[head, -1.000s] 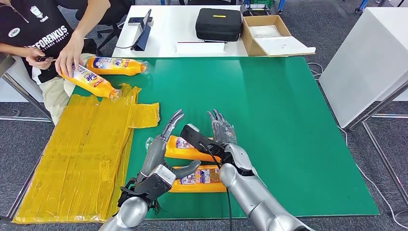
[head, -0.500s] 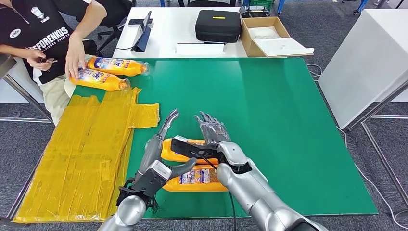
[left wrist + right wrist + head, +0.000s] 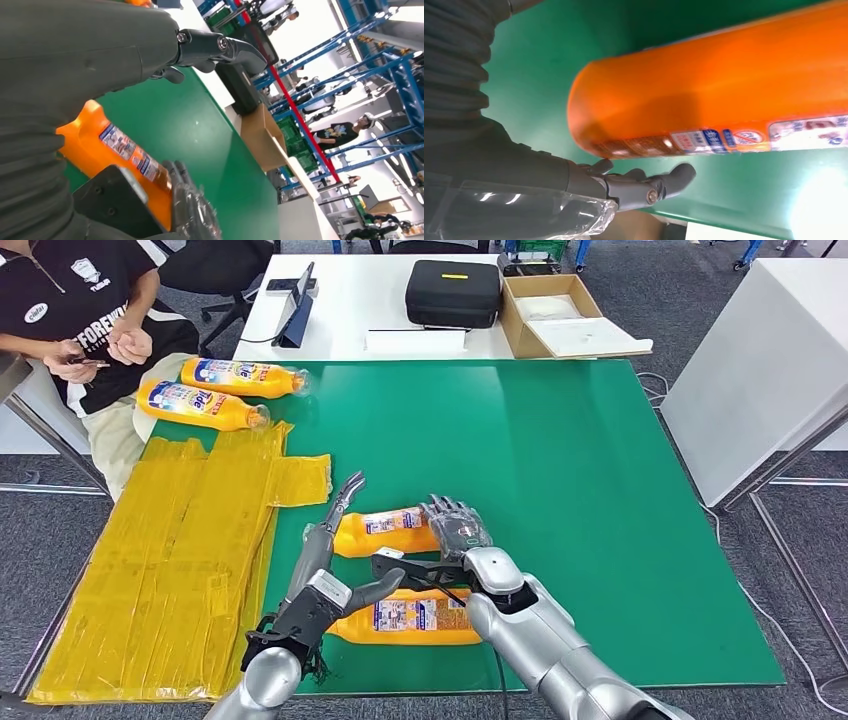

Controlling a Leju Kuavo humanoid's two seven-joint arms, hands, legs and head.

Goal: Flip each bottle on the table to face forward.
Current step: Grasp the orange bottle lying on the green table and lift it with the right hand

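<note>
Both silver arms rise from the lower edge of the head view and angle forward, forearms well apart. The left hand (image 3: 325,560) is stretched out flat and narrow, its dark fingers (image 3: 345,495) extended forward and slightly spread, the thick grey thumb (image 3: 375,590) jutting sideways toward the right arm. It grips nothing. The right hand (image 3: 455,530), wrapped in a clear cover, lies palm down with fingers bent forward and loosely apart; its wrist view shows the thumb (image 3: 664,185) reaching out, and it seems to clasp nothing, though the blur there leaves contact uncertain.
</note>
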